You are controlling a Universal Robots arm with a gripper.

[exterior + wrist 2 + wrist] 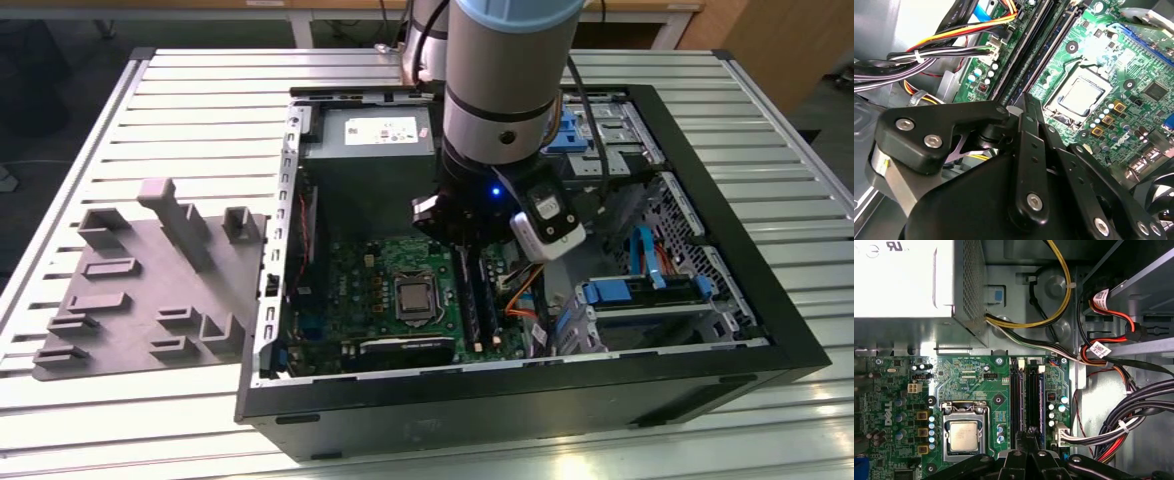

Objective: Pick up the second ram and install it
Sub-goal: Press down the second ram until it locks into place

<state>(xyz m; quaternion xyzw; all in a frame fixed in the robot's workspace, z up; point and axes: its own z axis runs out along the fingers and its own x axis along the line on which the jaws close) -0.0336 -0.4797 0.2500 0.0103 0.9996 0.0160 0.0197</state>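
Scanning from the exterior view's left: gray fixture (147, 280) is sitting on the slatted table (160, 90), right beside the open PC case (534, 405). I'm not making out any stick on its posts.

Inside the case, the motherboard (360, 285) is lying flat, with the CPU socket (964, 435) toward the fixture side. Just beyond it, the black memory slots (1017, 400) are running side by side.

The second ram (1035, 400) is lying in the slot farther from the socket. That's my read; it's dark and partly shadowed. Its long axis is running along the slot, parallel to the socket's edge. In the exterior view it's showing as a dark strip (483, 300) heading from under the wrist toward the case's near wall.

The gripper (1029, 432) is hanging directly over that slot pair, at one end of the stick rather than mid-length. So the stick is extending away from the fingertips along its own length, not across them. In the second wrist view the gripper (1026, 102) is showing its fingers drawn together to a narrow tip, with nothing visibly between them. I'm calling it closed and empty, just above or touching the stick's end; I can't tell which. I also can't tell whether the stick is fully latched.

Further right, the cable bundle (1134, 405) and the blue drive bays (641, 295) are sitting clear of the slots.
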